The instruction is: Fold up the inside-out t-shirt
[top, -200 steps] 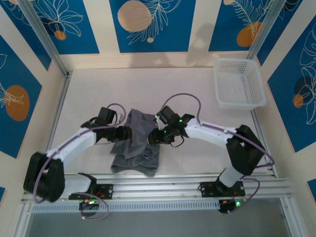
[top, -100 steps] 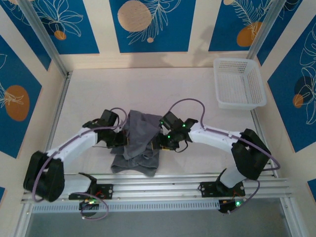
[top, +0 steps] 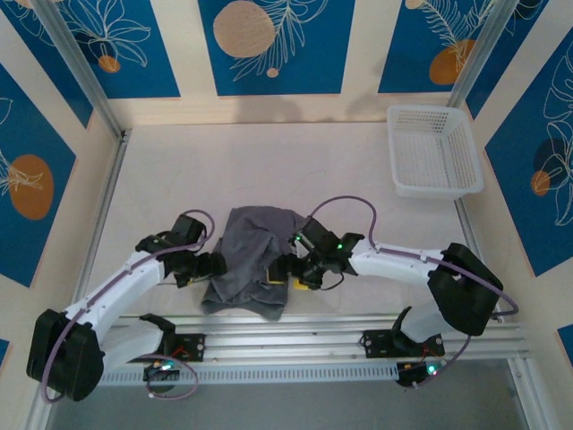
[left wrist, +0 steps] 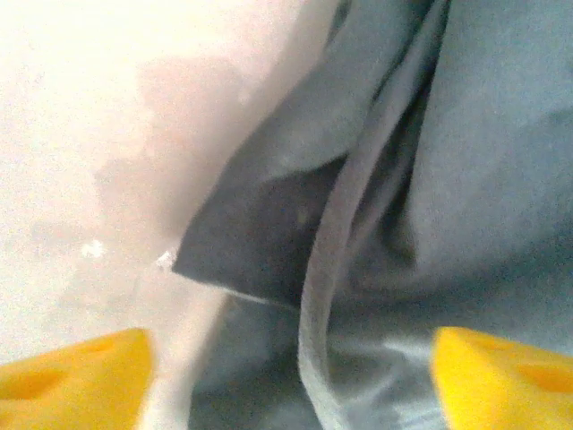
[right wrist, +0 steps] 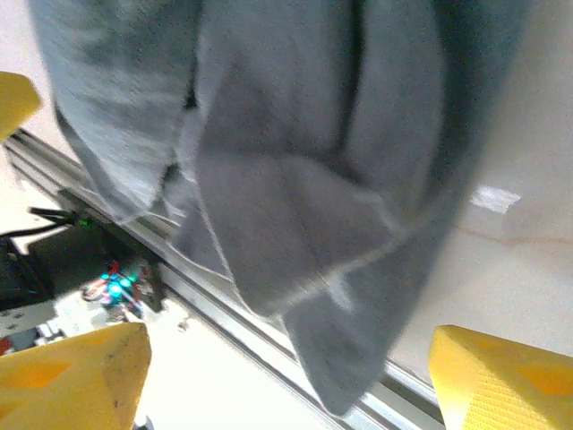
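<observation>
One slate-grey t-shirt (top: 253, 260) sits bunched up in the lower middle of the overhead view, on the pale tabletop (top: 269, 161), right between the two arms. The left fingers (left wrist: 81, 381) are spread wide, both yellow ones down in the bottom corners of the wrist view, with shirt folds ahead and nothing pinched. Same deal for the right fingers (right wrist: 501, 376): two, wide apart, gripping nothing. One white mesh basket (top: 432, 161) sits upper right, well apart from the shirt.
</observation>
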`<state>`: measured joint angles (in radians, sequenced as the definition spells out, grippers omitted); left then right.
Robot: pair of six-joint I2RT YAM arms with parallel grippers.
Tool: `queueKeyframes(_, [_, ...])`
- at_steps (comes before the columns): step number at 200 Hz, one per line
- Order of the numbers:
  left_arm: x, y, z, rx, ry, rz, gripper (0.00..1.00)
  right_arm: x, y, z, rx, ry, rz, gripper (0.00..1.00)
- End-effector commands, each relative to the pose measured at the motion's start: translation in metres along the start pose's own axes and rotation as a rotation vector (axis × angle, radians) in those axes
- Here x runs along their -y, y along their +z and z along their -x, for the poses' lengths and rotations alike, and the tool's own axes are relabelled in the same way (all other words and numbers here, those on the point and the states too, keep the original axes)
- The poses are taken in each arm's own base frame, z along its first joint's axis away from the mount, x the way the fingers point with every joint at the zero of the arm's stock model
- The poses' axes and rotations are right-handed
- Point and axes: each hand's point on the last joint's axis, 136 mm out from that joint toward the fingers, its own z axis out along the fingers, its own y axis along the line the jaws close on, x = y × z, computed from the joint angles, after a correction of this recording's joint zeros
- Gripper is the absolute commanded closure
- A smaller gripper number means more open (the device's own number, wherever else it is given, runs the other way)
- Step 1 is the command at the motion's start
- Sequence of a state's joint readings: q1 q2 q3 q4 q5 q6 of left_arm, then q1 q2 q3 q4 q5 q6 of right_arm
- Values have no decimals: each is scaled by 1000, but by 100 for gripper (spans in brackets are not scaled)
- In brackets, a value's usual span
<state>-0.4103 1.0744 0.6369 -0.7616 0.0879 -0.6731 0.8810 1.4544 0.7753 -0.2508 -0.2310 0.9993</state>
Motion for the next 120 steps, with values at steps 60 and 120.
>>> queueKeyframes(60, [39,50,-12,-123,-94,-235,21,-1,35,5,-113,74,39,23])
queueKeyframes(120, [67,39,-33,-207,-109,-441,46,-5,35,8,-116,68,42,47])
